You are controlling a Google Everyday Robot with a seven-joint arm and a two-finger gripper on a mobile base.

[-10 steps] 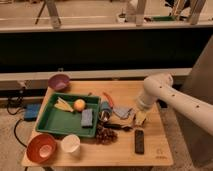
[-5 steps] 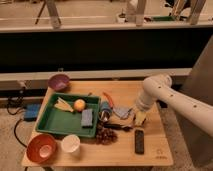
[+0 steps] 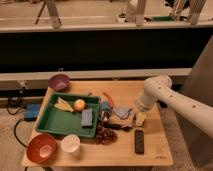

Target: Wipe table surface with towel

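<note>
wood table point(image 3: 156, 150), cluttered on the left and in the middle. towel point(image 3: 122, 112) = small grey-blue cloth lying crumpled on the tabletop around mid-table, just right of the green tray point(image 3: 59, 121). white arm point(image 3: 170, 97) comes in from the right and bends down at the elbow. gripper point(image 3: 138, 118) sits low over the table at the towel's right edge. looks to be touching or just beside it, can't tell which. gripper state: can't tell, apart or together not visible from this angle. a pale yellowish patch shows right at the gripper (could be part of it or a separate item, unclear).

other stuff:
- tray holds an orange point(image 3: 79, 104), a yellow piece point(image 3: 63, 104) to its left and a blue sponge point(image 3: 87, 117) near the tray's right wall
- purple bowl point(image 3: 59, 81) at the far left corner, behind the tray
- red bowl point(image 3: 41, 147) at the near left corner, white cup point(image 3: 70, 143) just beside it on the right
- can point(image 3: 105, 112) lying on its side btwn tray and towel
- thin orange-red item point(image 3: 108, 98) behind the can, prob a carrot
- dark clump point(image 3: 105, 134) in front of the can, near the tray's front right corner
- black remote point(image 3: 139, 141) near the front edge, in front of the gripper, apart from it
- blue box point(image 3: 32, 111) on the floor left of the table
</note>
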